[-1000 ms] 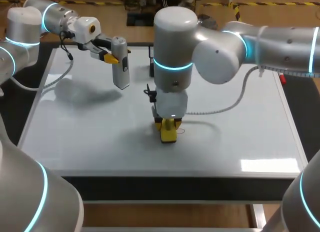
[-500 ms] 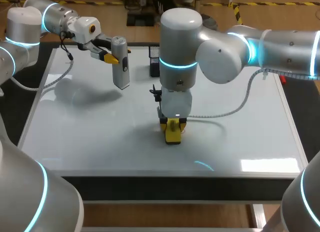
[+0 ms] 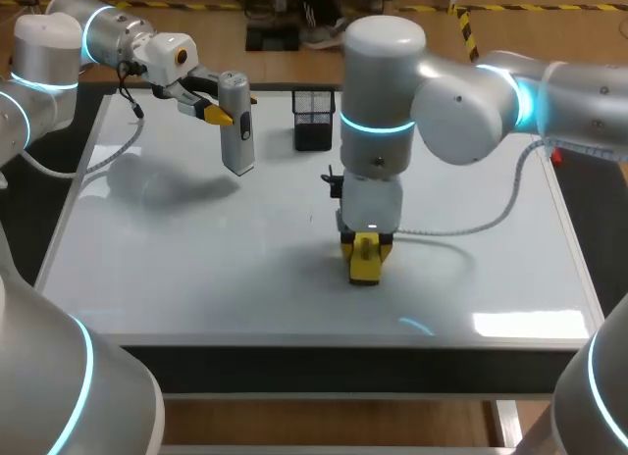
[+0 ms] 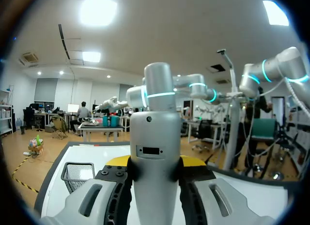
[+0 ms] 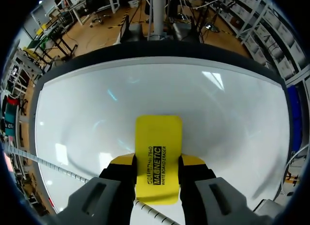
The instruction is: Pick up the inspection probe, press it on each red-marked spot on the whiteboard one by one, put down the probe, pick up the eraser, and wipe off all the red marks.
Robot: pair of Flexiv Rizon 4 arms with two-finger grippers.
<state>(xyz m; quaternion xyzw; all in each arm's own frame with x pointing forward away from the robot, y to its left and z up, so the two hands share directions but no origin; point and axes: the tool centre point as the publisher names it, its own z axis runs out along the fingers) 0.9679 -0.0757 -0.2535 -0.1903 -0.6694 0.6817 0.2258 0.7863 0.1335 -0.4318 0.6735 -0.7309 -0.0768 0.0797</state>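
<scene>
Your right gripper (image 5: pixel 157 168) clamps the yellow eraser (image 5: pixel 158 137) against the whiteboard (image 3: pixel 196 269); your left gripper (image 3: pixel 221 113) grips the gray probe (image 3: pixel 236 136) upright above its far side.

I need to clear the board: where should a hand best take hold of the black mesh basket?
Pinch one wall of the black mesh basket at its rim, coming straight down: it stands upright, open top up, probably too wide to span.
</scene>
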